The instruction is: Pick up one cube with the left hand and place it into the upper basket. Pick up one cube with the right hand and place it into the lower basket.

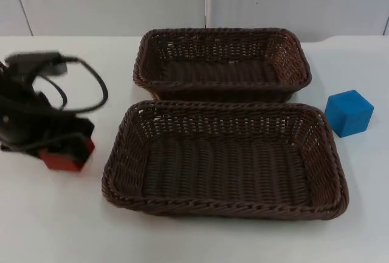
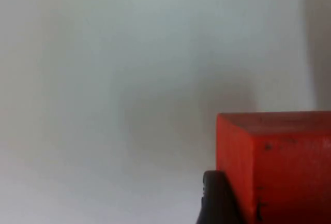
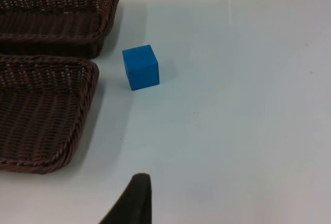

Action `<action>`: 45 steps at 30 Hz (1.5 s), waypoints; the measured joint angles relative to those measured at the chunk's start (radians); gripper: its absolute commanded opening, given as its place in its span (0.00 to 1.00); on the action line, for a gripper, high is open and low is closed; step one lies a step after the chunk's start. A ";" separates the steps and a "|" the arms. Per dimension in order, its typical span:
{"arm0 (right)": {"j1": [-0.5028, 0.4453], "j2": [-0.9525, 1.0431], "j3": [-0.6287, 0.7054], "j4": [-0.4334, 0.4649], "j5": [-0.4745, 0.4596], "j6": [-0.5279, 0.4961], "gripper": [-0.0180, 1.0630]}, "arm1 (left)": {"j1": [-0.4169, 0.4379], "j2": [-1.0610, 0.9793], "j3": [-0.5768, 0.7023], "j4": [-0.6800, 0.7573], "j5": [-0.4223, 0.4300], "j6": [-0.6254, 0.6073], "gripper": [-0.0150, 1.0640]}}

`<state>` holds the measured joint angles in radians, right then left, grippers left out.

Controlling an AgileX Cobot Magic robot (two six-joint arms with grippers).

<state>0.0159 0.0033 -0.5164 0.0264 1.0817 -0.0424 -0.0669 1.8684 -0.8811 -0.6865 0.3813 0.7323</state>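
A red cube [image 1: 61, 161] [image 2: 279, 167] is lifting off the table at the far left, beside the lower basket [image 1: 115, 172]. My left gripper [image 1: 67, 147] is shut on it, one black fingertip [image 2: 214, 200] pressed against the cube's side. A blue cube [image 1: 348, 112] [image 3: 140, 67] stands on the table to the right of both baskets, level with the gap between them. The upper basket [image 1: 141, 71] [image 3: 106, 6] and the lower basket [image 3: 77, 120] are dark brown wicker, and both hold nothing. My right arm waits off to the right, its fingertip [image 3: 135, 200] well short of the blue cube.
The two baskets sit close together in the middle of the table, long sides nearly touching. The grey partition wall [image 1: 109, 2] closes the far edge. White table surface [image 1: 55, 220] runs along the front and at both sides.
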 measured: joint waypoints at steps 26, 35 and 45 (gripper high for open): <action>0.000 0.000 0.000 0.000 0.000 0.002 0.99 | 0.000 -0.403 0.002 0.036 0.004 -0.098 0.01; 0.000 0.000 0.000 0.000 0.000 0.002 0.99 | 0.000 -0.403 0.002 0.036 0.010 -0.101 0.01; 0.000 0.000 0.000 0.000 0.000 0.002 0.99 | 0.000 -0.391 -0.047 0.025 0.050 -0.103 0.01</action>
<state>0.0159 0.0033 -0.5164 0.0264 1.0817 -0.0400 -0.0669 1.4775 -0.9282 -0.6620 0.4315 0.6291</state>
